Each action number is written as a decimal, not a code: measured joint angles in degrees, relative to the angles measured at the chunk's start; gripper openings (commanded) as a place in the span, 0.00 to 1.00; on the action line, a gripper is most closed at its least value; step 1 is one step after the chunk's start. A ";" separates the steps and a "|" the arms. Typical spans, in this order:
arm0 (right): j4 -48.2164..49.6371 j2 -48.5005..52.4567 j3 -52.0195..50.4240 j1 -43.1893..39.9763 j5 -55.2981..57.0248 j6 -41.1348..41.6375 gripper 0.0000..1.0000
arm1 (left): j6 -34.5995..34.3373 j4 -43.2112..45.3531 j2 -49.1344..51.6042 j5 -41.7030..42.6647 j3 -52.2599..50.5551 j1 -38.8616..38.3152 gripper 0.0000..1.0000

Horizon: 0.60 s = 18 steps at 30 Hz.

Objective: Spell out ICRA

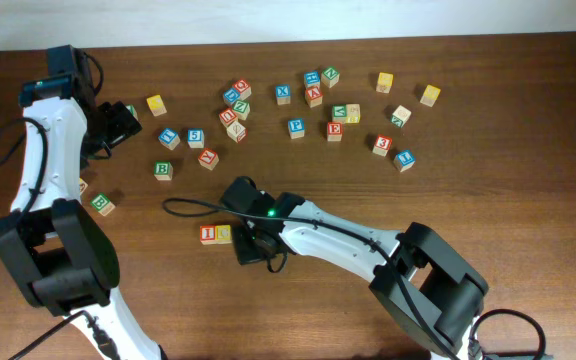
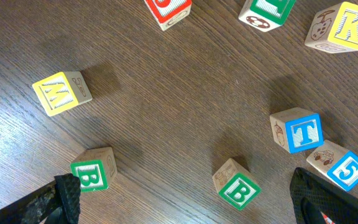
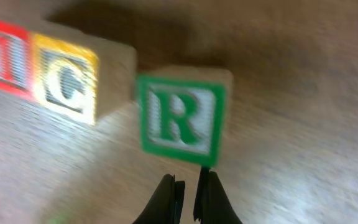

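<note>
A red I block [image 1: 208, 234] and a yellow C block [image 1: 223, 233] stand side by side near the table's front middle; they also show in the right wrist view, the I block [image 3: 2, 59] and the C block [image 3: 64, 81]. A green R block [image 3: 180, 118] stands just right of the C, slightly apart and a little nearer. My right gripper [image 3: 186, 186] is shut and empty, its tips just short of the R. In the overhead view the right gripper [image 1: 252, 243] hides the R. My left gripper [image 2: 185, 202] is open and empty at the far left [image 1: 118, 124].
Many loose letter blocks lie across the back of the table, among them a red one that looks like an A [image 1: 314, 97]. Under the left gripper lie two green B blocks [image 2: 236, 186] [image 2: 93, 170], a blue T [image 2: 298, 130] and a yellow block [image 2: 61, 93].
</note>
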 measured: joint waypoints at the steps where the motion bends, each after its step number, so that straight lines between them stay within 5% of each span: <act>1: -0.94 0.00 0.00 0.00 0.00 0.00 0.04 | 0.00 -0.02 0.00 -0.02 0.00 0.00 0.99; 18: -0.81 0.02 -0.02 -5.68 6.91 -1.53 0.04 | 0.00 -0.02 0.00 0.00 0.00 0.00 0.99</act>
